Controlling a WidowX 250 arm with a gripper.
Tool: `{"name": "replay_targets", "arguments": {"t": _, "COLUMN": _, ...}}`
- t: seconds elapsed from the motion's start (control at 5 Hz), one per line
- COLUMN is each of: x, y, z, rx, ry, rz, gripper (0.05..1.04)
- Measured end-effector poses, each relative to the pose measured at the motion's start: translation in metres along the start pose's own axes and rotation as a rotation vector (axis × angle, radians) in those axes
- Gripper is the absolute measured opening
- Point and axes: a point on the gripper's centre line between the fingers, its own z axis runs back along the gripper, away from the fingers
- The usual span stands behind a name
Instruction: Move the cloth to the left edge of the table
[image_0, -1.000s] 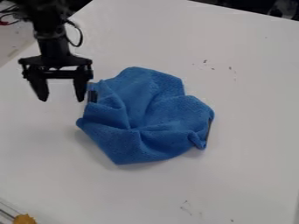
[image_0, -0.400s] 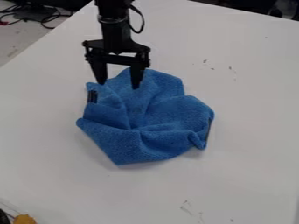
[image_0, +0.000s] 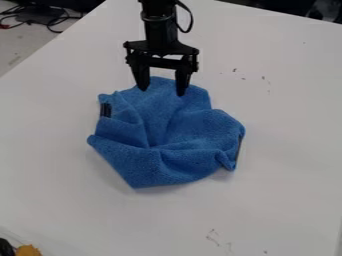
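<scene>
Black two-finger end effector has shifted toward 3 o'clock in camera view; jaws apart at 12 o'clock of crumpled blue cloth, unmoved near centre of white table. Risk: shallow closing may skim fabric, causing slip. Pale grey floor at 10–11 o'clock.

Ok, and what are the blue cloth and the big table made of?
The cloth looks like soft, fuzzy fabric, maybe microfiber: it has a dull, nubbly surface and bends into loose folds. The table has a smooth, pale top with a faint sheen, so perhaps it's plastic or painted wood; I can't tell which.
</scene>
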Motion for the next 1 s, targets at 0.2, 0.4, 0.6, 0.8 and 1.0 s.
{"name": "replay_targets", "arguments": {"t": 0.2, "x": 0.015, "y": -0.023, "z": 0.005, "rx": -0.014, "ry": -0.007, "rz": -0.033, "gripper": 1.000}}
{"name": "replay_targets", "arguments": {"t": 0.4, "x": 0.026, "y": -0.047, "z": 0.001, "rx": -0.025, "ry": -0.013, "rz": -0.094, "gripper": 1.000}}
{"name": "replay_targets", "arguments": {"t": 0.6, "x": 0.032, "y": -0.059, "z": -0.004, "rx": -0.026, "ry": -0.008, "rz": -0.124, "gripper": 1.000}}
{"name": "replay_targets", "arguments": {"t": 0.8, "x": 0.032, "y": -0.061, "z": -0.004, "rx": -0.028, "ry": -0.012, "rz": -0.148, "gripper": 1.000}}
{"name": "replay_targets", "arguments": {"t": 1.0, "x": 0.027, "y": -0.070, "z": -0.009, "rx": -0.046, "ry": -0.011, "rz": -0.231, "gripper": 1.000}}
